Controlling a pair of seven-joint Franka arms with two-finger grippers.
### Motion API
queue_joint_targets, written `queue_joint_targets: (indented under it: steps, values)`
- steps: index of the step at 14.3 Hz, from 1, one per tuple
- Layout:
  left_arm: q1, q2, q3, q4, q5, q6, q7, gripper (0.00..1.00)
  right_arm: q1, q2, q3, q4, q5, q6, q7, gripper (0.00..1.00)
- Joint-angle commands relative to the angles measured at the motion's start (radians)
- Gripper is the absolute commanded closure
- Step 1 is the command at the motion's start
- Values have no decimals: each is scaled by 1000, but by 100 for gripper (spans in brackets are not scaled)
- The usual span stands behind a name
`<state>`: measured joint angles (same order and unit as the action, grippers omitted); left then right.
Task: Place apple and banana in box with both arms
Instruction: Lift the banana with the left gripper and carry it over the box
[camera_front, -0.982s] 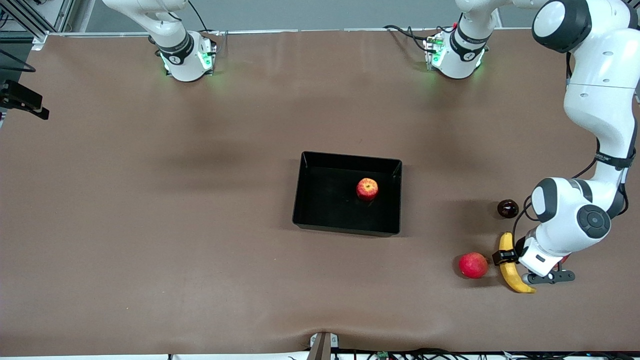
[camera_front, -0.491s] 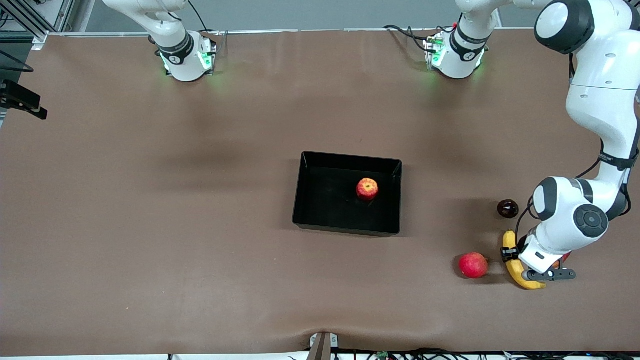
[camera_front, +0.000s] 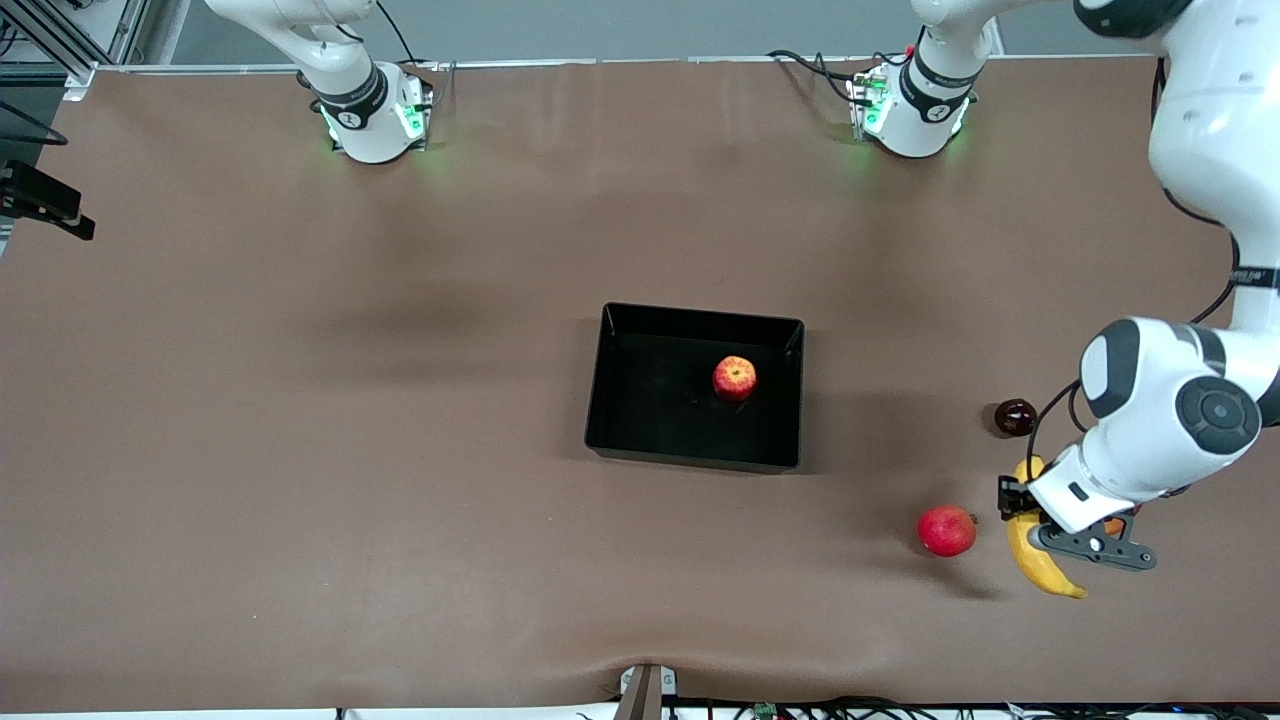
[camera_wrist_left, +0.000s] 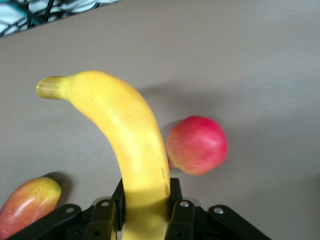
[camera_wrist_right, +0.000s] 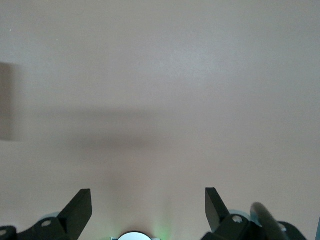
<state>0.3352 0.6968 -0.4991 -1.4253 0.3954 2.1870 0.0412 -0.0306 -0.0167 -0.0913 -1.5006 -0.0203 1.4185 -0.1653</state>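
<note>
The yellow banana (camera_front: 1040, 565) hangs in my left gripper (camera_front: 1020, 500), which is shut on its middle and holds it a little above the table at the left arm's end. In the left wrist view the banana (camera_wrist_left: 135, 140) sits between the two fingers of that gripper (camera_wrist_left: 145, 200). The red, yellow-streaked apple (camera_front: 734, 378) lies in the black box (camera_front: 690, 455) at the table's middle. My right gripper (camera_wrist_right: 148, 200) is open and empty over bare table; it is at the left edge of the front view.
A uniformly red-pink round fruit (camera_front: 946, 531) lies beside the held banana, toward the box; it also shows in the left wrist view (camera_wrist_left: 196, 145). A small dark fruit (camera_front: 1015, 417) lies farther from the camera. A red-yellow mango (camera_wrist_left: 27, 205) lies under the left gripper.
My left gripper has risen with the banana, lifting it off the table; the banana now hangs tilted. The apple, the box and the other fruits have not moved.
</note>
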Motion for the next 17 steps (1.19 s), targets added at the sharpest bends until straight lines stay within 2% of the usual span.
queue_joint_targets:
  steps: [1,3,6,10,15,17]
  values:
    - [-22,-63,-51,-14,11,-93,5,100,-20,15,13,28,-3,-7,-2,0]
    - [-60,-94,-87,-20,6,-168,-38,100,-29,15,13,25,-3,-13,-2,0]
    - [-183,-103,-107,-20,16,-222,-263,100,-43,18,13,23,-3,-13,-2,0]
    - [-393,-83,-98,-14,34,-217,-516,100,-40,18,13,25,-3,-10,-2,0]
    - [-577,3,-95,42,45,-141,-698,100,-43,18,13,25,-1,-10,-2,0]
    - [-665,19,-44,45,54,-93,-704,100,-43,18,13,23,-1,-10,-2,0]
